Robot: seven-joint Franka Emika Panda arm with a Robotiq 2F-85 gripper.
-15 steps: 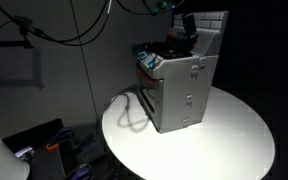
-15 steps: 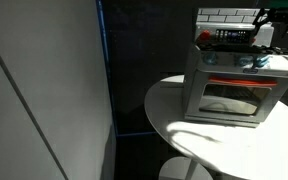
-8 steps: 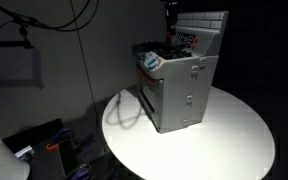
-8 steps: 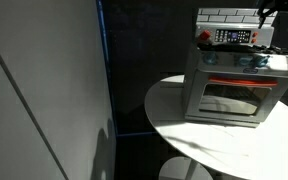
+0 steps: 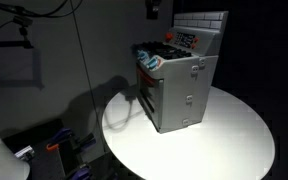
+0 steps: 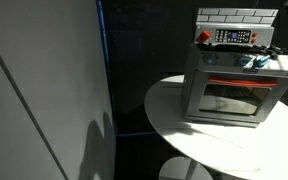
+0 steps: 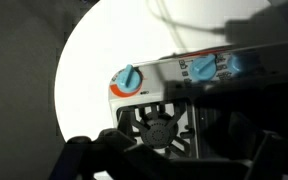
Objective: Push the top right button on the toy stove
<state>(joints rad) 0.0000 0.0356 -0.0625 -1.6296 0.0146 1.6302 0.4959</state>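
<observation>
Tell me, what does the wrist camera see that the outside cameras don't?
Only the wrist view looks straight down onto a dark burner grate. Only the exterior views show the oven door and the white brick back panel. All of them show the toy stove, its blue knobs and the white round table.

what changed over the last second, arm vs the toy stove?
The gripper lifted off the toy stove top and pulled away from it. It now sits barely in frame at the top edge in an exterior view. Nothing was visibly grasped or released. The toy stove and round white table stayed put.
</observation>
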